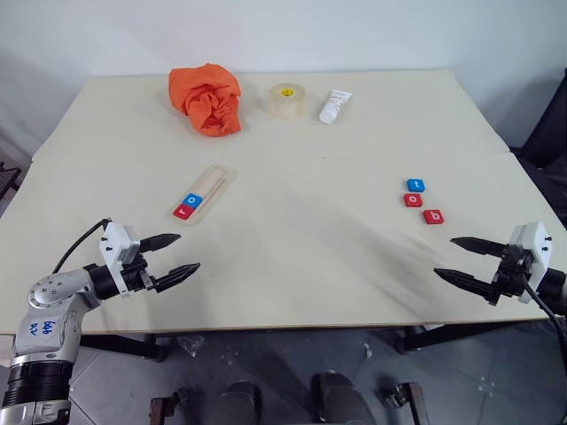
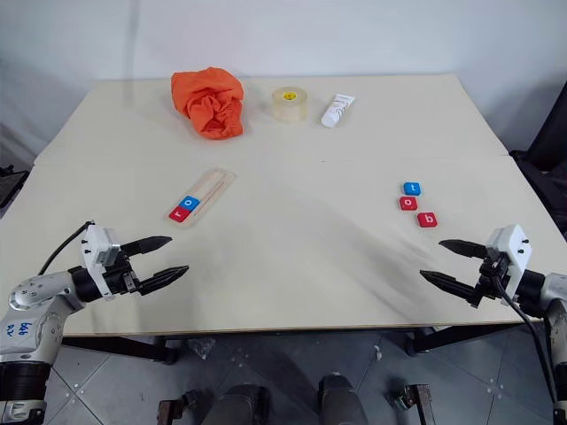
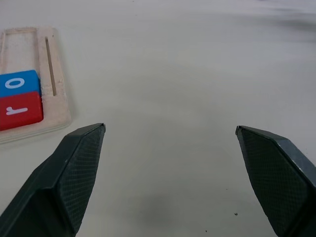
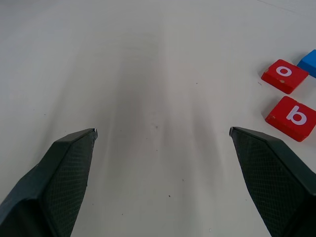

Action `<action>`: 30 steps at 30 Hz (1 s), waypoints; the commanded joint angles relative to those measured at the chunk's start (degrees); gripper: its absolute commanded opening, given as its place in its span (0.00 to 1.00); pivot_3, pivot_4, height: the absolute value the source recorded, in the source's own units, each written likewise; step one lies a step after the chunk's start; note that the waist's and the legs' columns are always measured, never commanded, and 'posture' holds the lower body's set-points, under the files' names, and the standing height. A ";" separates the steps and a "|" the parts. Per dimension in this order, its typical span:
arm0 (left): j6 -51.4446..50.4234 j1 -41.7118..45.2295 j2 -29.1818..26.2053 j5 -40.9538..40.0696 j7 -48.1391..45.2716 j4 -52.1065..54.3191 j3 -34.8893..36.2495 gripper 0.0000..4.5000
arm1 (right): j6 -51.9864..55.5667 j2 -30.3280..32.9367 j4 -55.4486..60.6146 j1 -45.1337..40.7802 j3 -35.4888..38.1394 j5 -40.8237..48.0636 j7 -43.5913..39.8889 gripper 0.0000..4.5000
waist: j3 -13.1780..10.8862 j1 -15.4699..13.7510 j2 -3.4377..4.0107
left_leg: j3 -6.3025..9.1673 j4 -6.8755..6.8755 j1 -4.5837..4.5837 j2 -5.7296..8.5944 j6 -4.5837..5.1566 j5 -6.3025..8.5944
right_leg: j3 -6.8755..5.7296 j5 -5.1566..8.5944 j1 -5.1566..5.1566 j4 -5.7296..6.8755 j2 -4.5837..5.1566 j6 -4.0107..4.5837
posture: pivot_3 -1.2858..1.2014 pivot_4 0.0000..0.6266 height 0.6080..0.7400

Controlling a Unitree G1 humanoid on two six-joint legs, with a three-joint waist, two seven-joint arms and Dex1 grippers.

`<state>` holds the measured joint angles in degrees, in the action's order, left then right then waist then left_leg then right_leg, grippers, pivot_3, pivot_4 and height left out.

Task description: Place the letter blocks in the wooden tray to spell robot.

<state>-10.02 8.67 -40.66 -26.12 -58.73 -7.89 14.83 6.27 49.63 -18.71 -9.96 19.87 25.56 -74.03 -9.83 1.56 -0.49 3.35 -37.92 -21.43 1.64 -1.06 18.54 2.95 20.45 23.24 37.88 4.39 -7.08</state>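
- The wooden tray [image 1: 205, 191] lies at a slant on the left half of the tabletop [image 1: 301, 257], with its near end toward the left claw [image 1: 174, 257].
- Two letter blocks already sit in the tray's near end: a red "r" [image 1: 183, 211] at the very end and a blue "o" [image 1: 193, 199] touching it. That reads as the start of the word, and the rest of the slot is bare wood, free for three more.
- The other three blocks lie loose in a short row on the right half of the tabletop, well apart from the tray: a blue "t" [image 1: 415, 185], a red "o" [image 1: 413, 200] and a red "b" [image 1: 433, 216]. They are close together but not touching.
- The right claw [image 1: 467, 260] hovers above the near right edge of the tabletop, fingers spread wide and holding nothing. The red "b" is the loose block nearest to it, and "b" is the next letter needed, so the right arm seems the likely one to fetch it.
- The left claw hangs wide open and empty near the front left edge, just short of the tray.
- An orange cloth [image 1: 206, 98], a roll of tape [image 1: 286, 100] and a white tube [image 1: 335, 106] sit along the far edge, out of the way.
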 commanded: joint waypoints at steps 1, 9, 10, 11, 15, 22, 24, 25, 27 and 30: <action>0.12 0.14 0.42 -0.54 2.25 1.43 2.03 1.00 | -0.60 0.68 -0.32 -1.06 0.67 0.19 0.46 1.00 | 0.00 -0.01 0.00 | 0.00 0.00 0.00 0.00 0.00 0.00 | 0.00 0.00 0.00 0.00 0.00 0.00 | 0.52 0.24 1.00; -1.01 -2.11 0.50 -1.27 5.56 4.36 3.48 1.00 | -0.27 -0.32 -0.14 -3.83 -0.70 0.21 1.19 1.00 | 0.00 0.09 0.00 | -0.01 -0.01 0.00 0.00 0.00 0.00 | 0.00 0.00 0.00 0.01 0.00 0.00 | 0.52 0.24 1.00; -1.19 -2.73 0.50 -1.57 6.00 5.23 4.01 1.00 | -0.31 -0.52 0.04 -4.30 -1.03 0.32 1.13 1.00 | 0.00 0.13 0.00 | -0.01 -0.01 0.00 -0.01 0.00 0.00 | 0.00 0.00 0.00 0.00 -0.01 0.00 | 0.52 0.24 1.00; -1.80 -3.52 0.44 -1.92 6.70 6.31 4.65 1.00 | -0.30 -0.74 0.24 -4.90 -1.37 0.42 1.14 1.00 | 0.00 0.13 0.00 | -0.01 -0.01 0.00 -0.01 0.00 0.00 | 0.01 0.00 0.01 0.01 -0.01 0.00 | 0.52 0.24 1.00; -4.28 -8.64 0.43 -2.99 9.88 11.87 8.62 1.00 | -0.44 -1.66 -0.08 -8.26 -2.85 0.37 1.02 1.00 | 0.00 0.09 0.00 | -0.01 -0.01 0.00 -0.02 0.00 0.00 | 0.03 0.00 0.01 0.01 0.00 0.00 | 0.52 0.24 1.00; -8.58 -16.65 0.69 -3.23 15.18 17.94 15.48 1.00 | -1.69 -3.14 -4.22 -15.59 -6.12 -0.95 -0.12 1.00 | 0.00 0.03 0.00 | -0.01 -0.01 0.00 -0.02 0.03 0.02 | 0.02 0.00 0.00 -0.02 0.02 0.00 | 0.52 0.24 1.00; -8.79 -17.20 1.00 -3.13 16.06 18.62 16.06 1.00 | -2.16 -3.56 -5.52 -17.14 -6.92 -1.39 -0.72 1.00 | -0.01 -0.06 0.01 | -0.01 -0.01 0.00 -0.01 0.08 0.05 | 0.02 0.00 0.00 -0.03 0.03 0.00 | 0.52 0.24 1.00; -8.78 -17.18 1.16 -3.04 16.45 18.87 16.14 1.00 | -2.42 -3.91 -6.16 -18.10 -7.46 -1.64 -1.02 1.00 | -0.01 -0.14 0.01 | -0.01 -0.01 0.00 -0.01 0.08 0.05 | 0.00 0.00 -0.01 -0.03 0.03 0.00 | 0.52 0.24 1.00; -9.08 -17.00 1.57 -2.73 17.71 19.55 16.13 1.00 | -2.86 -4.48 -7.01 -19.67 -8.38 -1.90 -1.49 1.00 | -0.01 -0.08 0.01 | -0.01 -0.01 0.00 -0.01 0.08 0.04 | 0.00 0.00 -0.02 -0.04 0.04 0.00 | 0.52 0.24 1.00; -11.15 -15.10 1.39 -2.44 19.85 20.36 14.89 1.00 | -2.94 -5.03 -6.01 -20.49 -9.16 -1.89 -1.99 1.00 | -0.01 -0.12 0.01 | -0.01 -0.01 0.00 -0.01 0.06 0.04 | 0.00 0.00 -0.02 -0.05 0.04 0.00 | 0.52 0.24 1.00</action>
<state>-20.25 -7.53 -38.86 -28.07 -40.30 10.53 29.15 3.96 44.48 -25.87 -29.76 10.12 23.29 -75.37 -9.84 1.44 -0.48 3.35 -37.93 -21.44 1.63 -1.00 18.58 2.94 20.45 23.22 37.83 4.43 -7.08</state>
